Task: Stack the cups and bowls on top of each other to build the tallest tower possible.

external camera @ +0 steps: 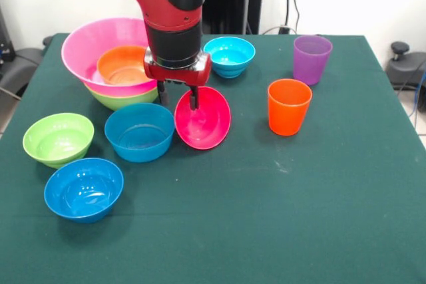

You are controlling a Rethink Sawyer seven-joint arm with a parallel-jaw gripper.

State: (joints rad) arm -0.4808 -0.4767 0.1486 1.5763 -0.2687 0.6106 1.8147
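My gripper (178, 98) hangs over the table's middle with its fingers apart. One finger (194, 100) is inside the magenta-red bowl (205, 126) and the other finger is outside its rim. This bowl is tipped steeply, with its opening towards the camera. The tower stands at the back left: a large lime green bowl (120, 100) at the base, the huge pink bowl (74, 46) on it, and an orange bowl (123, 64) inside that. The orange cup (289, 106) and the purple cup (311, 58) stand upright to the right.
A blue bowl (140, 131) sits next to the tipped bowl on its left. A small lime green bowl (58, 139) and another blue bowl (84, 189) are at the front left. A cyan bowl (229, 55) sits behind the gripper. The table has a dark green cloth (299, 217).
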